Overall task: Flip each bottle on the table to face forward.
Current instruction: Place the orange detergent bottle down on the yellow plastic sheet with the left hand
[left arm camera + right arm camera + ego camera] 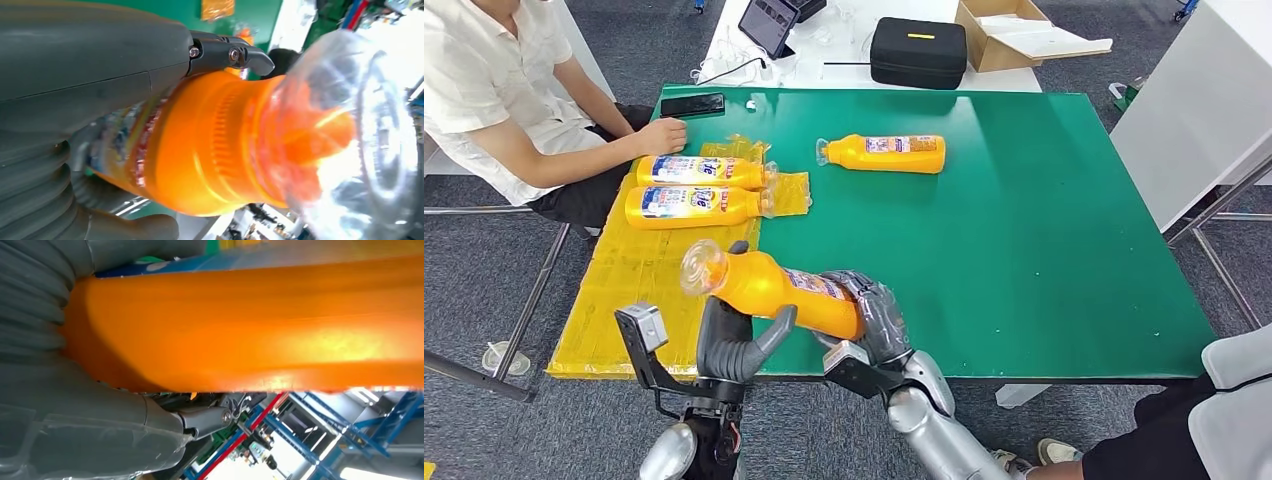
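An orange bottle [774,290] with a clear cap is lifted above the table's near edge, cap pointing left and slightly up. My left hand [734,340] is open around it near the neck and shoulder, and my right hand [874,315] holds its base end. Up close, the left wrist view shows the bottle's ribbed shoulder [220,145] under my left hand's dark fingers [225,52], and the right wrist view shows its smooth orange side [250,325]. Two more orange bottles [699,171] [692,206] lie label-up on the yellow sheet. A further bottle [886,152] lies on the green table.
A seated person rests a hand [660,134] at the green table's [1024,250] far left, beside a black phone [692,104]. The yellow sheet [629,300] covers the left side. A black case [918,50], tablet and cardboard box sit on the white table behind.
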Motion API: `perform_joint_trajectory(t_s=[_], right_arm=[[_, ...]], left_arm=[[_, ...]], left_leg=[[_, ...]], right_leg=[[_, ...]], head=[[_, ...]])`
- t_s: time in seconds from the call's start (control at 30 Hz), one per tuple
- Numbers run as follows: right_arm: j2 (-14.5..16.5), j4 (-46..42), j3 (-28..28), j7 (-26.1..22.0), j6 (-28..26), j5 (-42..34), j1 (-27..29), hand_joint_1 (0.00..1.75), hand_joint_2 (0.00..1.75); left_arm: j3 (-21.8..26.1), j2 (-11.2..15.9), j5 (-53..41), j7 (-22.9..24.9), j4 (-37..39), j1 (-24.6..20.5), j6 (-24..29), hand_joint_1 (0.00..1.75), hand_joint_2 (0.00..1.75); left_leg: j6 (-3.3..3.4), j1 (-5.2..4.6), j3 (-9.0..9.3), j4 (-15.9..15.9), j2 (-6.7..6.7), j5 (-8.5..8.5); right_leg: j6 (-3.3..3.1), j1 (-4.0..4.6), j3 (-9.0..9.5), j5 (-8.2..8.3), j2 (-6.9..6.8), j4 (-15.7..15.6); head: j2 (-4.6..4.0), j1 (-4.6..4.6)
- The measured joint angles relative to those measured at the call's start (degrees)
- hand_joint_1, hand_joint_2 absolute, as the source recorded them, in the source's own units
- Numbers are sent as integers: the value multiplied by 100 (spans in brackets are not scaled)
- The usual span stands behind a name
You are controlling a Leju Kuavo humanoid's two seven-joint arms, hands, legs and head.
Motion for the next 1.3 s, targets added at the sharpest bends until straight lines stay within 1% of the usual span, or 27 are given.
perform_joint_trajectory(t_s=[0.17, 0.2, 0.3, 0.33, 0.6, 0.77, 0.8, 0.87, 1.0, 1.03, 1.1, 1.13, 1.17, 1.23, 1.3], right_arm=[[150, 361, 189, -33, 138, 34, -161, 142, 175], [182, 417, 220, -38, 153, 37, -190, 143, 175], [255, 549, 281, -47, 168, -1, -264, 143, 175], [270, 580, 295, -49, 166, -26, -281, 143, 175], [294, 681, 334, -102, 118, -145, -308, 140, 175], [294, 686, 341, -115, 114, -179, -291, 140, 175], [294, 686, 343, -118, 114, -192, -285, 138, 175], [294, 685, 346, -123, 143, -248, -270, 130, 175], [293, 628, 340, -138, 313, -490, -210, 120, 175], [291, 608, 336, -141, 340, -527, -195, 94, 175], [284, 579, 331, -142, 374, -565, -177, 32, 175], [278, 566, 331, -147, 396, -583, -174, 6, 131], [273, 551, 332, -157, 447, -614, -171, 0, 87], [266, 503, 337, -192, 678, -720, -169, 0, 0], [240, 416, 371, -245, 1041, -820, -165, 0, 0]], left_arm=[[55, -45, -206, -229, -78, -134, 221, 0, 175], [71, -54, -232, -253, -78, -159, 252, 21, 175], [121, -79, -244, -276, -74, -213, 267, 152, 175], [134, -85, -228, -266, -69, -228, 259, 175, 175], [169, -90, -10, -118, 3, -271, -13, 175, 175], [172, -90, -1, -103, 55, -292, -56, 175, 175], [172, -90, 4, -99, 66, -297, -62, 175, 175], [172, -90, 28, -78, 90, -311, -75, 175, 175], [170, -91, 98, -13, 145, -352, -81, 175, 175], [170, -91, 101, -8, 154, -357, -81, 175, 175], [169, -92, 104, -4, 169, -367, -85, 175, 175], [169, -92, 105, -4, 175, -370, -86, 175, 175], [170, -92, 105, -4, 180, -372, -82, 175, 175], [172, -91, 107, -11, 195, -373, -60, 175, 175], [183, -90, 107, -42, 203, -372, -7, 175, 175]], left_leg=[[0, 0, 0, 0, 0, 1], [0, 0, 0, 0, 0, 1], [0, 0, 0, 0, 0, 1], [0, 0, 0, 0, 0, 1], [0, -1, -1, 0, 0, 0], [0, 0, 0, 0, 0, 0], [0, 0, -1, 0, 0, 0], [0, 0, -1, 0, 0, 0], [0, 0, -1, 0, 0, 0], [0, -1, -1, 0, 0, 0], [0, -1, -1, 0, 0, 0], [0, -1, -1, 0, 0, 0], [0, -1, -1, 0, 0, 0], [0, 0, -1, 0, 0, 0], [0, 0, -1, 0, 0, 0]], right_leg=[[0, 0, -1, 0, 0, 1], [0, 0, -1, 0, 0, 1], [0, 0, -1, 0, 0, 1], [0, -1, -1, 0, 0, 1], [0, -1, -1, 0, 0, 1], [0, 0, -2, 0, 0, 1], [0, 0, -2, 0, 0, 1], [0, 0, -2, 0, 0, 1], [0, -1, -1, 0, 0, 1], [0, -1, -1, 0, 0, 1], [0, -1, -1, 0, 0, 1], [0, -1, -1, 0, 0, 1], [0, -1, -1, 0, 0, 1], [0, -1, -2, 0, 0, 1], [0, 0, -2, 0, 0, 1]], head=[[-1, 0], [-1, 1], [-1, 1], [-1, 1], [0, 2], [-1, 2], [0, 2], [0, 2], [0, 2], [0, 2], [0, 3], [0, 3], [-1, 3], [-1, 2], [-1, 1]])
